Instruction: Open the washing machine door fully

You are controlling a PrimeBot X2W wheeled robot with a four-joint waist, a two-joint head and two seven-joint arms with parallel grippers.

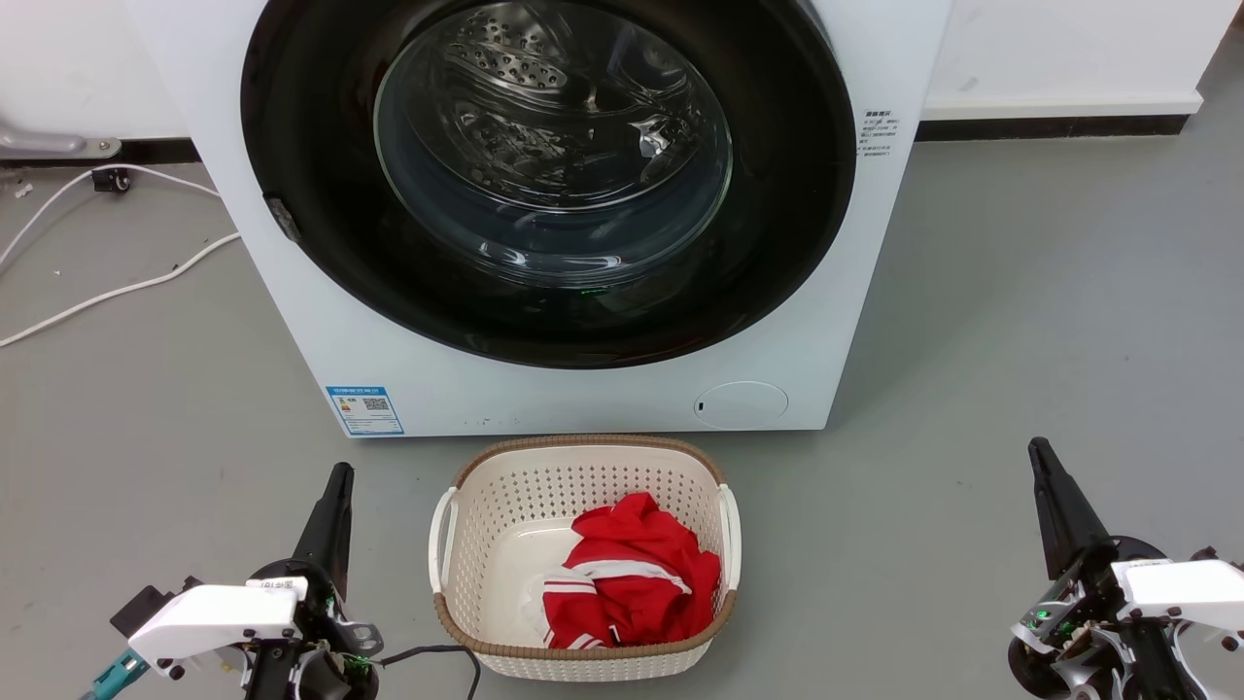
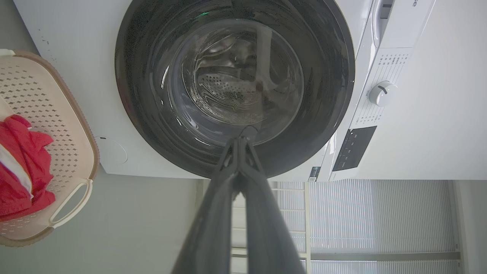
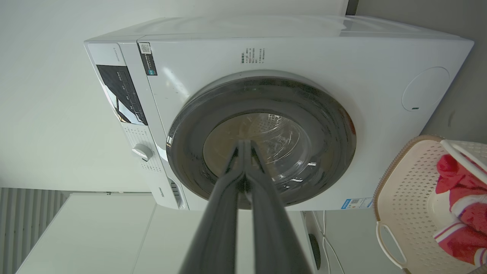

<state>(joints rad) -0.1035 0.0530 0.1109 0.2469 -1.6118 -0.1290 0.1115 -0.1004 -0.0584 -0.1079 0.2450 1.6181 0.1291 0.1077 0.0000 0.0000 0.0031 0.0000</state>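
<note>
The left hand (image 1: 340, 474) is held with its 2 dark fingers pressed together on nothing, and the right hand (image 1: 1038, 449) is pressed together and empty in the same way. Ahead of both hands, well apart from their fingertips, the washing machine door (image 1: 549, 175) is seen lying flat against the front of the washing machine (image 1: 603, 399). Between the 2 hands, a cream laundry basket (image 1: 583, 445) is set on the grey floor (image 1: 1020, 292), touching neither, with a red garment (image 1: 632, 574) lying in it.

Grey floor (image 1: 1020, 321), washing machine (image 1: 583, 399) standing on it, cream basket (image 1: 544, 486) just before it, white cables (image 1: 126, 287) beside
</note>
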